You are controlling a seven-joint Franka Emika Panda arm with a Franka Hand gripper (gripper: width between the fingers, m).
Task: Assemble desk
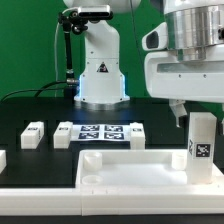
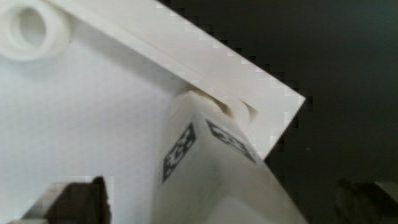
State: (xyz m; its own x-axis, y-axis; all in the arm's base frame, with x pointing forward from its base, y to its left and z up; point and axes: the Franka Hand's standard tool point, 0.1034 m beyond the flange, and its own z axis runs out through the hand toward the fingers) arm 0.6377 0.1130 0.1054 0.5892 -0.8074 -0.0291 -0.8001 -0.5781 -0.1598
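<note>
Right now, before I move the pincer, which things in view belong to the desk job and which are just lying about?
Job:
- desk top
- upright leg standing on its corner
- loose leg on the black table
- pincer, open, one finger on either side of the upright leg

Not the job:
- marker board
- robot base

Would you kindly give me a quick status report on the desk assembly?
Claw open, straddling leg. Leg upright at desk top corner socket; seating depth unclear. Nothing blocking.
</note>
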